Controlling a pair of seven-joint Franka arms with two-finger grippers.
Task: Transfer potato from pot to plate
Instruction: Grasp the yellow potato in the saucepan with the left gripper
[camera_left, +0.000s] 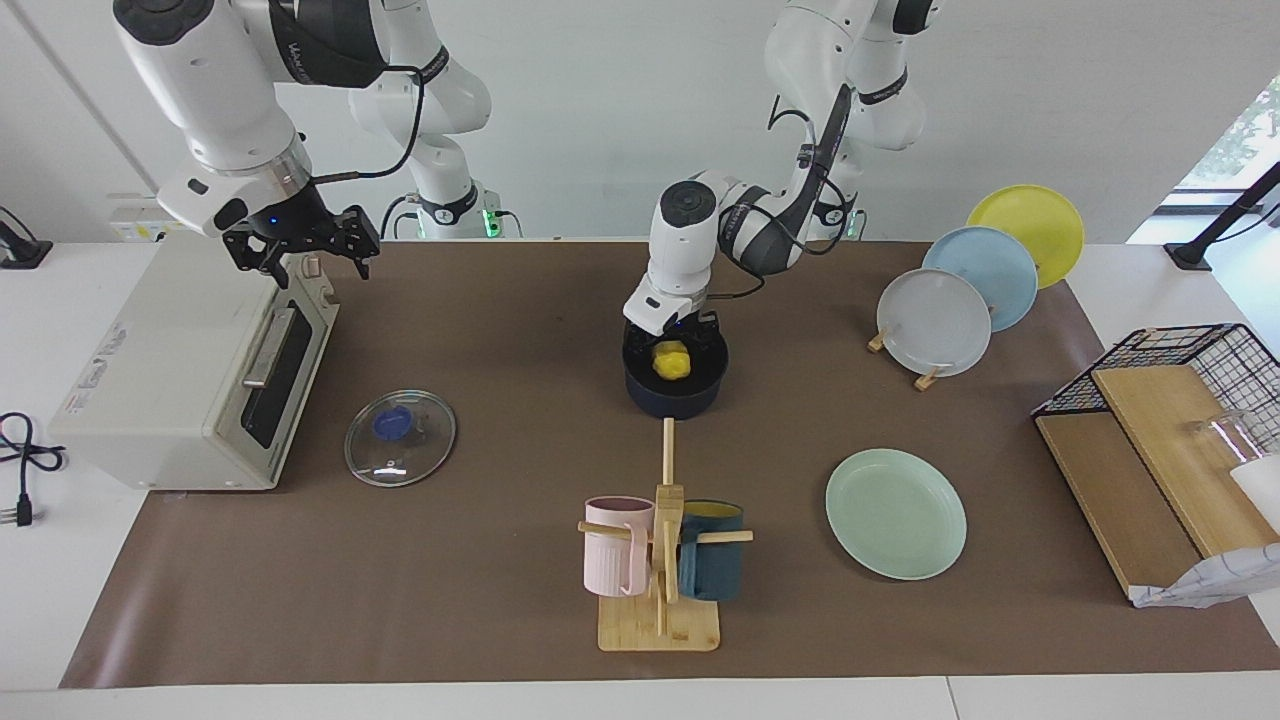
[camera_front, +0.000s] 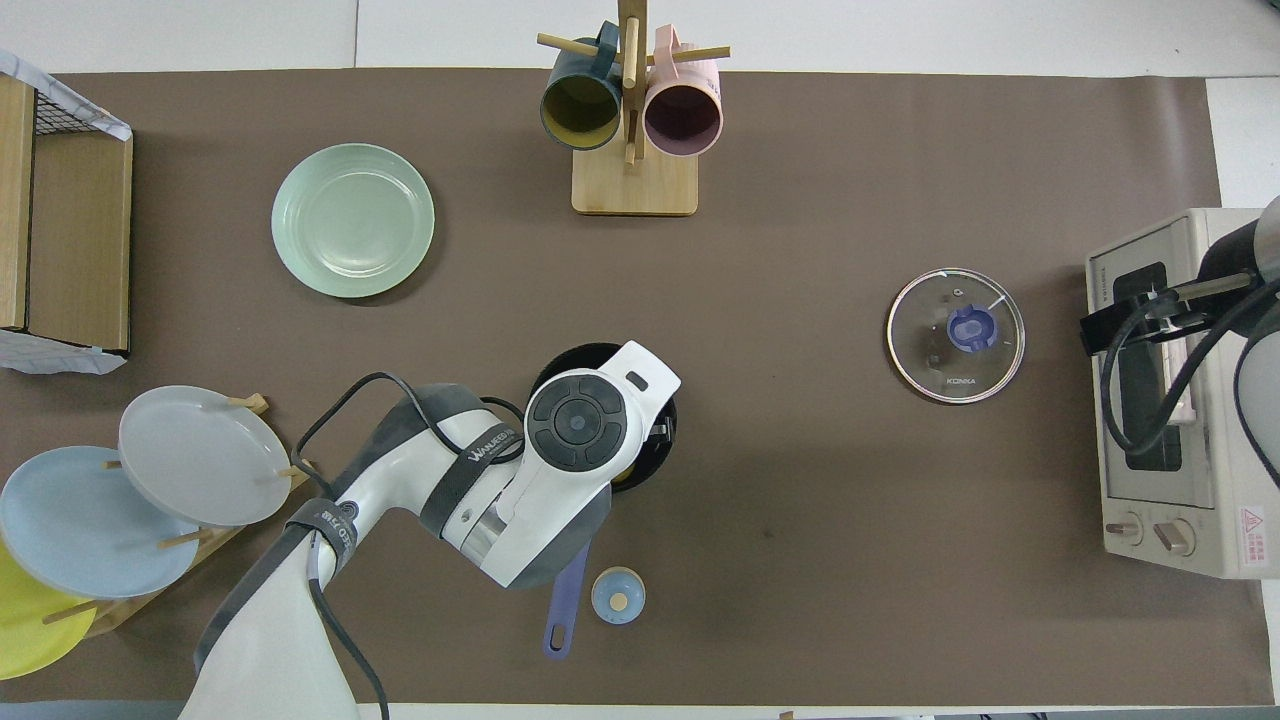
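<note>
The navy pot (camera_left: 690, 395) stands mid-table, its blue handle (camera_front: 565, 610) pointing toward the robots. The yellow potato (camera_left: 671, 360) lies inside it. My left gripper (camera_left: 672, 343) is down in the pot's mouth, right at the potato. In the overhead view the left hand covers most of the pot (camera_front: 560, 355) and hides the potato. The mint green plate (camera_left: 895, 512) lies bare, farther from the robots than the pot and toward the left arm's end; it also shows in the overhead view (camera_front: 352, 220). My right gripper (camera_left: 300, 255) waits open over the toaster oven.
A glass lid (camera_left: 400, 437) lies between the pot and the toaster oven (camera_left: 180, 380). A mug rack (camera_left: 660, 560) stands farther out than the pot. A plate rack (camera_left: 935, 320) and a wire-and-wood shelf (camera_left: 1150, 440) stand at the left arm's end. A small round blue object (camera_front: 618, 595) lies beside the pot handle.
</note>
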